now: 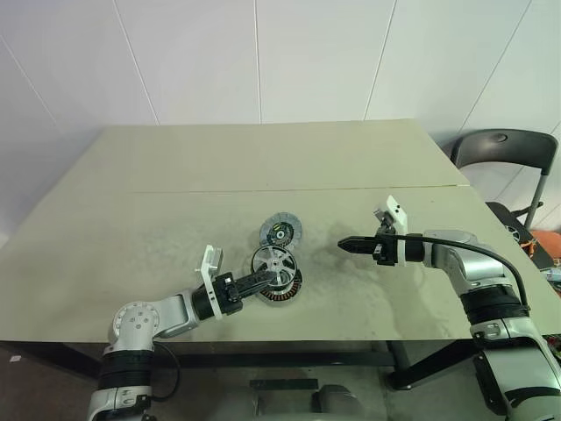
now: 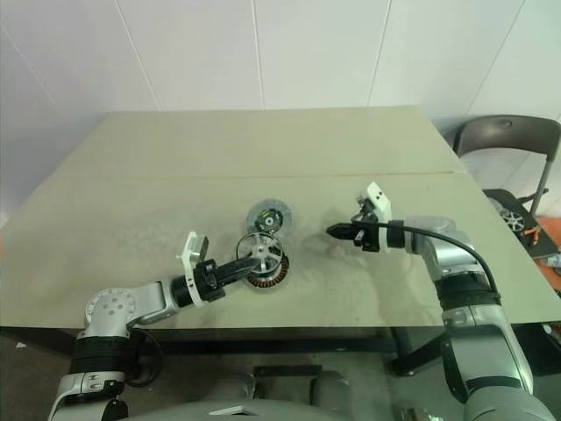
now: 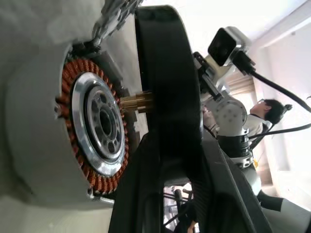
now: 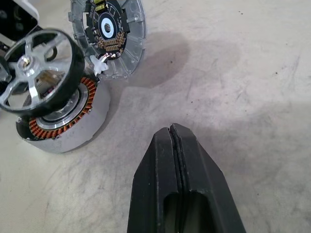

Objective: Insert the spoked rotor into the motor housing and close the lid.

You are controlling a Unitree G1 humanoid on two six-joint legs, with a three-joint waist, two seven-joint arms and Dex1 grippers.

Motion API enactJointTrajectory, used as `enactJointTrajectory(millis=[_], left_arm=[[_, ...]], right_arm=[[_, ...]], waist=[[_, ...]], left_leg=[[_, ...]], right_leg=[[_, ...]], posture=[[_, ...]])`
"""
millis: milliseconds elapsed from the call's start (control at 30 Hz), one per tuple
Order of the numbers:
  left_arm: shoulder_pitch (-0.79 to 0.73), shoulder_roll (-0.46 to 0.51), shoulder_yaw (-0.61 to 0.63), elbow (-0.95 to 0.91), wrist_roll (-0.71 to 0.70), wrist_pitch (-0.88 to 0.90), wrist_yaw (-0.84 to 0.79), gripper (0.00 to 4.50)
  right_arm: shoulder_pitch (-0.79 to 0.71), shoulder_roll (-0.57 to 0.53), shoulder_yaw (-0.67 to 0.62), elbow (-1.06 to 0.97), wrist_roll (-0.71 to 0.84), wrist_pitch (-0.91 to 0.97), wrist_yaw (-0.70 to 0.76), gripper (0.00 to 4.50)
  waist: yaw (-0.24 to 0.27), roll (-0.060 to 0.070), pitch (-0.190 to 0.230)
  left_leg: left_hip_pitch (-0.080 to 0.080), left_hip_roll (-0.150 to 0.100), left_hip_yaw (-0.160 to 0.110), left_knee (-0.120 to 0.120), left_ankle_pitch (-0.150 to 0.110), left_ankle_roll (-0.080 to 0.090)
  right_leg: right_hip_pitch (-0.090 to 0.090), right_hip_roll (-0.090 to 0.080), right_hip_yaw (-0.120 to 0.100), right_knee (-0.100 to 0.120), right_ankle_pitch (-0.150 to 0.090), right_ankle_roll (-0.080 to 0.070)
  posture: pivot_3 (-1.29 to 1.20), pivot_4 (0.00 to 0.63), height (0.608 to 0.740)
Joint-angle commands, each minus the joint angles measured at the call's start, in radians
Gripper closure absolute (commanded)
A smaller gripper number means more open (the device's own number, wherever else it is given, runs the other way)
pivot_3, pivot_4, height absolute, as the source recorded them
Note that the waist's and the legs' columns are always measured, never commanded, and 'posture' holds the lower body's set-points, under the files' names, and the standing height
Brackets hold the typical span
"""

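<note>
Left claw: we see it level, forearm low over the worktop, clamped on the spoked rotor.
Rotor: roughly level over the motor housing.
Lid: just behind the housing.
Right claw: closed, empty, pointing toward them.

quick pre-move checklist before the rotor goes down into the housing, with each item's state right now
1. Left gripper grips spoked rotor: ok.
2. Motor housing flat on the table, open side up: ok.
3. Rotor's brass shaft centred on the housing's hub: cannot tell.
4. Rotor seated: not ok, a gap shows.
5. Lid beside the housing, not over it: ok.
6. Right gripper shut, apart from the parts: ok.
</note>
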Motion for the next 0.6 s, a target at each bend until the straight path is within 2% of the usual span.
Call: enactJointTrajectory(millis=[33,600], left_arm=[[-0.010,-0.004,0.002,0.008,0.007,0.022,0.010,4.08],[-0.030,-0.039,0.016,0.073,0.061,-0.011,0.000,4.08]], right_arm=[[-0.018,-0.005,-0.033,-0.011,0.006,-0.015,-0.005,4.50],[0.000,0.013,-0.044,-0.030,0.015,-0.002,-0.017,4.50]], waist=[[0.000,0.000,0.000],[-0.002,0.001,0.000]], left_leg=[[0.000,0.000,0.000,0.000,0.000,0.000],[0.001,0.000,0.000,0.000,0.000,0.000]], right_leg=[[0.000,0.000,0.000,0.000,0.000,0.000],[0.001,0.000,0.000,0.000,0.000,0.000]], posture=[[0.00,0.000,0.740],[0.00,0.000,0.740]])
